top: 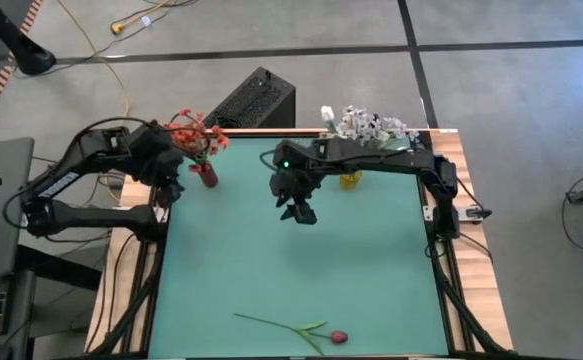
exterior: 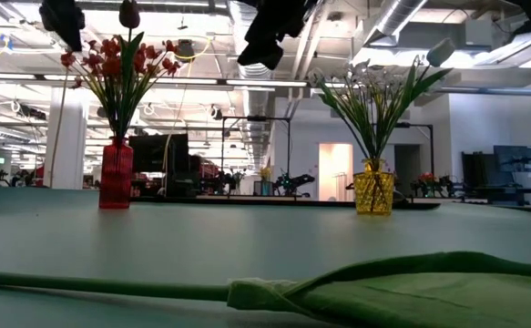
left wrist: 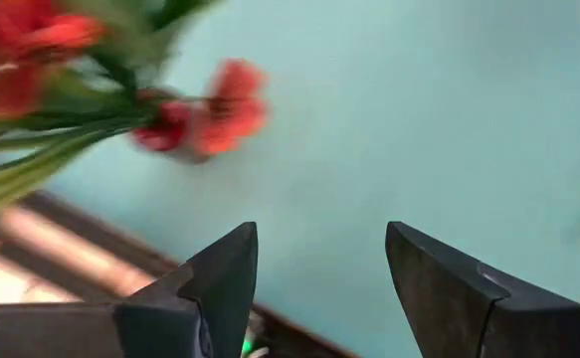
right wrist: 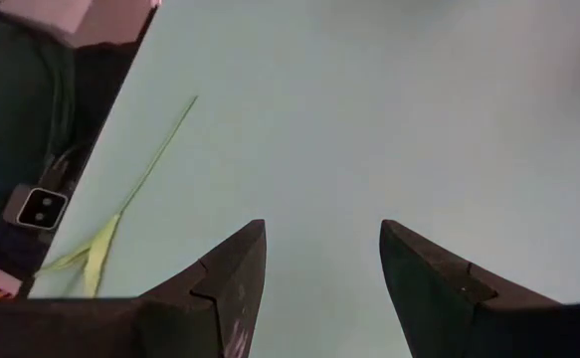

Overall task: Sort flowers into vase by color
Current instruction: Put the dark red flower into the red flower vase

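On the green table (top: 371, 260) lies one flower (top: 301, 328) — long green stem, dark pink bud; both the left gripper (left wrist: 319, 273) and right gripper (right wrist: 321, 264) gape empty.

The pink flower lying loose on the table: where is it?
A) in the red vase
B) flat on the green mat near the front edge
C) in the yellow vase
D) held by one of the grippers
B: the pink flower lies flat on the green mat by its front edge, away from both vases, with both grippers open and empty.
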Tool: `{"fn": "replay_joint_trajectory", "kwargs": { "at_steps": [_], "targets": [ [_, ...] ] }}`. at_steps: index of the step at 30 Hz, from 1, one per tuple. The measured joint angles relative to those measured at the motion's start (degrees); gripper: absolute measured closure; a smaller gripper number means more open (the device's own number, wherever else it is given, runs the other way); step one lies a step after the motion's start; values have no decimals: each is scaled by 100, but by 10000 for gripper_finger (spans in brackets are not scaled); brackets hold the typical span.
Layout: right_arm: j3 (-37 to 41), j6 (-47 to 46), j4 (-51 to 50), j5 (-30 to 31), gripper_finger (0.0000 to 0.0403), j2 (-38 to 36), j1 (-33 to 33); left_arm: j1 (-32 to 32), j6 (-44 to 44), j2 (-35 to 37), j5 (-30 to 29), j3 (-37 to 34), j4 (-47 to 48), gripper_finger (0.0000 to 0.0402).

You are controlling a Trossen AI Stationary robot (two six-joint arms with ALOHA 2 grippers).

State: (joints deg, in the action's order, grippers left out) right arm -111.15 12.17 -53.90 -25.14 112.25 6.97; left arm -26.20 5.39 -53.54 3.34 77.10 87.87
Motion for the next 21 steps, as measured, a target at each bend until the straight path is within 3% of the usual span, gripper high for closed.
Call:
{"fn": "replay_joint_trajectory", "kwargs": {
  "at_steps": [7,11,15,21],
  "targets": [
    [2,-465,-341,148,180,0,-497,945,370,348,673,-40,-357,192],
    [2,-745,-462,157,180,0,-855,1707,759,497,770,-42,-956,192],
    [2,-1067,-444,611,180,0,-1272,2581,985,414,699,-42,-1668,192],
    [222,-1949,-275,1633,180,2,-1986,4060,918,-297,38,-42,-2535,192]
  ]
}}
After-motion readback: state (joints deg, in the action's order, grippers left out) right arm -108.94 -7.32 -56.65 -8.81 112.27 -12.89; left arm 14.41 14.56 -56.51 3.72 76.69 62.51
